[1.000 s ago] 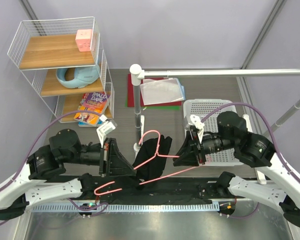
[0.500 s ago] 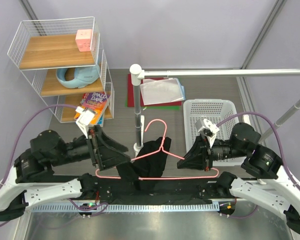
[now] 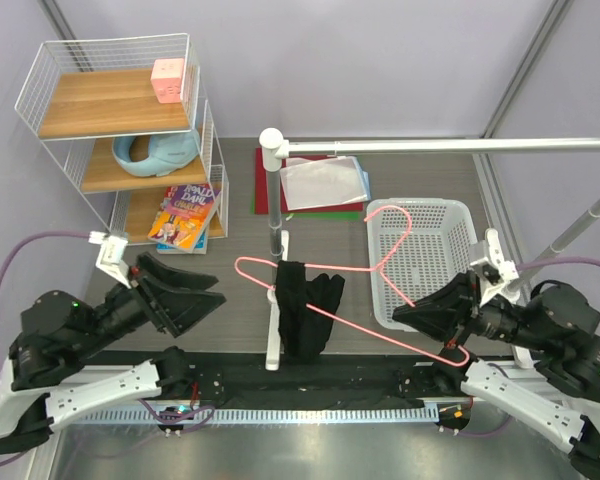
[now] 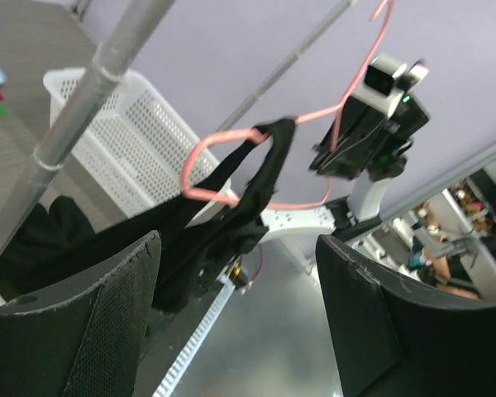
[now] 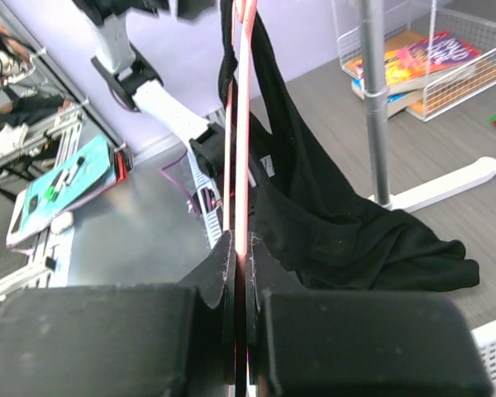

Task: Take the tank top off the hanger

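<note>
The pink hanger (image 3: 355, 322) is held tilted in the air, its hook (image 3: 400, 215) over the basket. My right gripper (image 3: 405, 313) is shut on its wire, seen clamped in the right wrist view (image 5: 242, 248). The black tank top (image 3: 305, 308) hangs by a strap from the hanger's left half, and its lower part droops beside the pole's base (image 5: 339, 240). My left gripper (image 3: 218, 287) stands open and empty well to the left of the garment. In the left wrist view its fingers (image 4: 83, 322) frame the tank top (image 4: 248, 198) and hanger (image 4: 202, 157) from a distance.
A white rail on a pole (image 3: 275, 150) stands just behind the garment, with its foot (image 3: 273, 345) under it. A white basket (image 3: 425, 250) sits at the right. At the back left, a wire shelf (image 3: 195, 90) holds books. Red and green folders (image 3: 315, 185) lie behind the pole.
My left gripper opened, let go and drew back to the left. My right gripper closed tight on the hanger and swung it right, hook now over the basket.
</note>
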{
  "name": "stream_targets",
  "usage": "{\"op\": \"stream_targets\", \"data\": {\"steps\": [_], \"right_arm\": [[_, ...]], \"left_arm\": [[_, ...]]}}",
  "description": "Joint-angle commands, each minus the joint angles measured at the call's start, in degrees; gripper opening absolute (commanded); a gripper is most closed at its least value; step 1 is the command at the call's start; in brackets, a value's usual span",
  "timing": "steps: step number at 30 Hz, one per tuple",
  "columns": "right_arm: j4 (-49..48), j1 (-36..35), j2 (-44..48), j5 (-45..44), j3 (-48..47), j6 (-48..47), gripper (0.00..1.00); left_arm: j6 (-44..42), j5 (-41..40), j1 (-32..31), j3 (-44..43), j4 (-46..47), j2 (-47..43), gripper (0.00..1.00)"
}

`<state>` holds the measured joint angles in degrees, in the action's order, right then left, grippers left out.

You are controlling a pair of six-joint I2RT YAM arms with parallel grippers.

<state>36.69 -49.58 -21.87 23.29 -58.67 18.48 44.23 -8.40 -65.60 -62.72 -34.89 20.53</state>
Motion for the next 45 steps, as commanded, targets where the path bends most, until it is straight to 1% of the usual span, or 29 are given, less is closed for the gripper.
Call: {"op": "stream_targets", "data": {"steps": [1, 2, 6, 7, 10, 12, 14, 15, 16, 18, 22, 23, 27, 28, 30, 31, 33, 34, 36, 37, 39, 40, 41, 43, 45], "right_arm": [[-1.27, 0.01, 3.93, -5.53, -3.29, 2.52, 0.01], [-1.18, 0.01, 4.29, -6.58, -3.98, 2.61, 0.01], [-0.74, 0.01, 4.91, -8.34, -5.66, 3.23, 0.01], [-0.74, 0.01, 4.99, -8.61, -6.01, 3.49, 0.01], [-0.83, 0.01, 4.91, -8.53, -7.06, 4.37, 0.01], [-0.92, 0.01, 4.99, -7.82, -7.59, 4.81, 0.01], [-0.57, 0.01, 4.99, -7.47, -8.12, 4.72, 0.01], [-0.30, 0.01, 4.91, -7.47, -8.30, 4.72, 0.01], [-0.13, 0.01, 4.90, -7.29, -8.47, 4.72, 0.01], [-0.12, 0.01, 4.90, -6.85, -8.83, 4.81, 0.01], [-0.21, 0.01, 4.73, -6.33, -8.83, 5.25, 0.01], [-0.39, 0.01, 4.73, -6.24, -8.83, 5.34, 0.01], [-1.09, 0.01, 4.99, -5.45, -8.74, 5.78, 0.01], [-1.27, 0.01, 5.08, -5.27, -8.65, 5.95, 0.01], [-1.36, 0.01, 5.34, -5.10, -8.74, 6.22, 0.01], [-1.35, 0.01, 5.69, -5.10, -8.82, 6.30, 0.01], [-1.18, 0.01, 6.05, -4.40, -8.83, 6.74, 0.01], [-1.27, 0.01, 6.31, -4.04, -8.83, 6.83, 0.01], [-1.18, 0.01, 6.66, -3.43, -8.83, 7.18, 0.01], [-1.09, 0.01, 6.66, -3.34, -8.91, 7.36, 0.01], [-0.57, 0.01, 7.01, -2.90, -9.00, 7.36, 0.01], [-0.39, 0.01, 7.19, -2.81, -9.09, 7.53, 0.01], [-0.13, 0.01, 7.45, -2.81, -9.09, 7.71, 0.01], [0.23, 0.01, 7.63, -2.72, -9.09, 7.80, 0.01], [1.19, 0.01, 8.15, -2.81, -9.18, 7.89, 0.01]], "left_arm": [[-3.70, 6.54, 0.04, 4.53, 8.32, 3.89, 0.77], [-4.41, 10.39, 0.04, 5.84, 9.57, 5.20, 0.79], [-7.22, 14.90, 0.04, 8.22, 16.16, 11.53, 0.80], [-8.36, 14.73, 0.04, 8.57, 17.13, 13.29, 0.81], [-9.68, 12.45, 0.04, 11.47, 22.57, 14.44, 0.81], [-10.12, 12.36, 0.04, 14.45, 28.72, 14.53, 0.80], [-10.48, 13.84, 0.04, 16.22, 32.85, 14.80, 0.80], [-10.48, 14.90, 0.04, 17.01, 37.66, 14.80, 0.80], [-10.65, 17.34, 0.04, 18.49, 39.71, 14.97, 0.80], [-10.92, 18.42, 0.04, 19.30, 43.92, 16.11, 0.81], [-10.48, 21.93, 0.04, 18.25, 45.88, 20.59, 0.81], [-10.04, 22.20, 0.04, 17.46, 45.97, 22.43, 0.80], [-9.34, 21.42, 0.04, 17.01, 46.40, 24.99, 0.75], [-9.16, 20.80, 0.04, 17.02, 46.58, 25.17, 0.70], [-8.90, 18.34, 0.04, 17.19, 46.32, 25.52, 0.64], [-8.81, 17.55, 0.04, 17.19, 45.45, 25.52, 0.59], [-8.72, 17.02, 0.04, 17.19, 45.09, 25.35, 0.54], [-8.46, 16.93, 0.04, 17.19, 45.35, 25.34, 0.47], [-7.93, 17.10, 0.04, 17.37, 45.97, 25.26, 0.39], [-7.49, 17.28, 0.04, 17.37, 46.32, 25.43, 0.28], [-7.14, 17.28, 0.04, 16.84, 46.06, 25.43, 0.18], [-6.70, 15.98, 0.04, 16.58, 45.53, 25.43, 0.08], [-6.52, 15.18, 0.04, 15.97, 44.31, 25.35, 0.04], [-6.17, 12.90, 0.04, 15.44, 43.34, 25.08, 0.00], [-5.21, 11.49, 0.04, 14.99, 42.28, 24.29, 0.00]]}}
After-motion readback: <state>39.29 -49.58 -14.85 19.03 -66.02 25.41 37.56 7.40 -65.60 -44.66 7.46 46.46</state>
